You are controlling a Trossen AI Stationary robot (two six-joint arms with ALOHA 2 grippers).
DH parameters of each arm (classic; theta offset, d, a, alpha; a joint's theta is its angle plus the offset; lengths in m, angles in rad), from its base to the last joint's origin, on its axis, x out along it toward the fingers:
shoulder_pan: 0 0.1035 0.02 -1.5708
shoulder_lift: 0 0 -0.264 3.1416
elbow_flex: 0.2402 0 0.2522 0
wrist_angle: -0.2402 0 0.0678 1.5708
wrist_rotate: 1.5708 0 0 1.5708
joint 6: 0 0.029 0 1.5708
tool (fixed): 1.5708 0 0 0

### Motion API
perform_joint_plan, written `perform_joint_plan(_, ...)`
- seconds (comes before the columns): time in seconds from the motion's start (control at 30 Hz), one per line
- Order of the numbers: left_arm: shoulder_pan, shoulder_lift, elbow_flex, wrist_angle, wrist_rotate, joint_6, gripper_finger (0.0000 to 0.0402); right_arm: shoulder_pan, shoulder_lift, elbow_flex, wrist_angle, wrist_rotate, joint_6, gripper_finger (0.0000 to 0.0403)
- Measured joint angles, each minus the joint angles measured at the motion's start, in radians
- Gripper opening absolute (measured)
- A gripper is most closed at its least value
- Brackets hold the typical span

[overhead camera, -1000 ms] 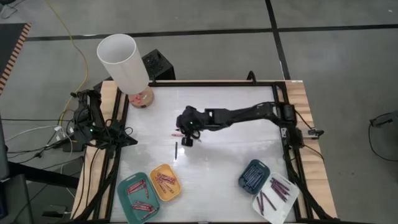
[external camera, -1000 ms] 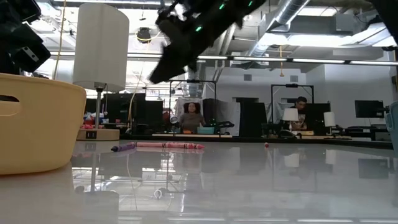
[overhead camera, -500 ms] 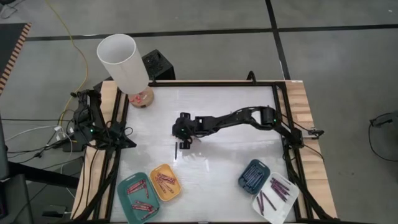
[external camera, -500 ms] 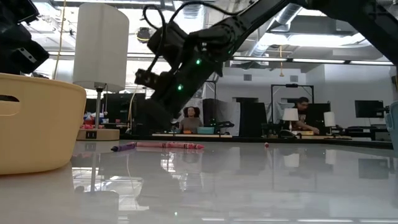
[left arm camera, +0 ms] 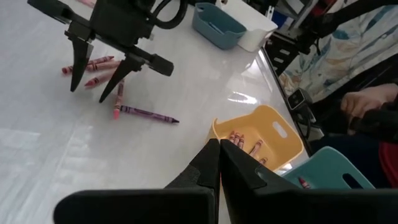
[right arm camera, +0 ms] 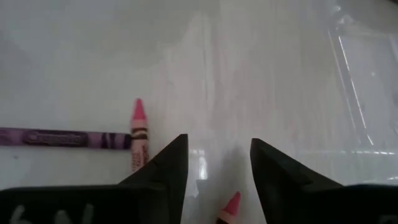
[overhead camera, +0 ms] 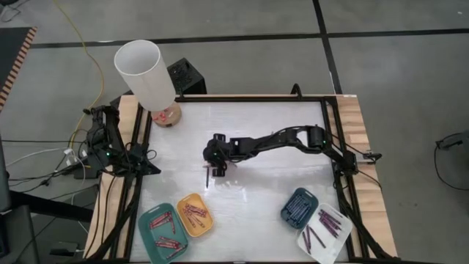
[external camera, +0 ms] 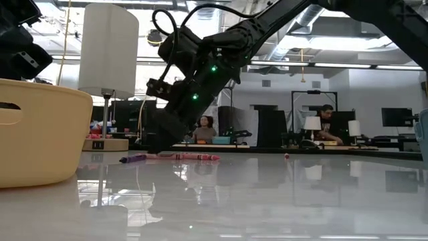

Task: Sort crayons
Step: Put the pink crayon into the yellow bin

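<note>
Near the lamp (overhead camera: pixel 146 77), toward mid-surface, the right end effector (left arm camera: pixel 96 71) hangs low over a small cluster of loose crayons (left arm camera: pixel 102 68), fingers spread and empty. A pink crayon (right arm camera: pixel 138 134) and a purple one (right arm camera: pixel 62 137) lie touching just beside one finger, another pink tip (right arm camera: pixel 230 205) between the fingers. Closing here could pinch two at once or flick a neighbour away. The left end effector (left arm camera: pixel 219 163), closer to the lamp, waits fully closed, holding nothing.

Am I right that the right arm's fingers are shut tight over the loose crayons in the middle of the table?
Not quite. The right gripper does hang over the loose crayons mid-table, but its fingers stand apart and empty, as the left wrist view shows.
</note>
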Motion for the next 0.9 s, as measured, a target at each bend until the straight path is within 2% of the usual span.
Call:
perform_joint_plan(0.47, 0.0, 0.0, 0.0, 0.0, 0.0, 0.0, 0.0, 0.054, -0.009, 0.0, -0.043, 0.001, -0.024, 0.0175)
perform_joint_plan(0.9, 0.0, 0.0, 0.0, 0.0, 0.0, 0.0, 0.0, 0.053, -0.007, 0.002, -0.129, 0.003, 0.006, 0.0176)
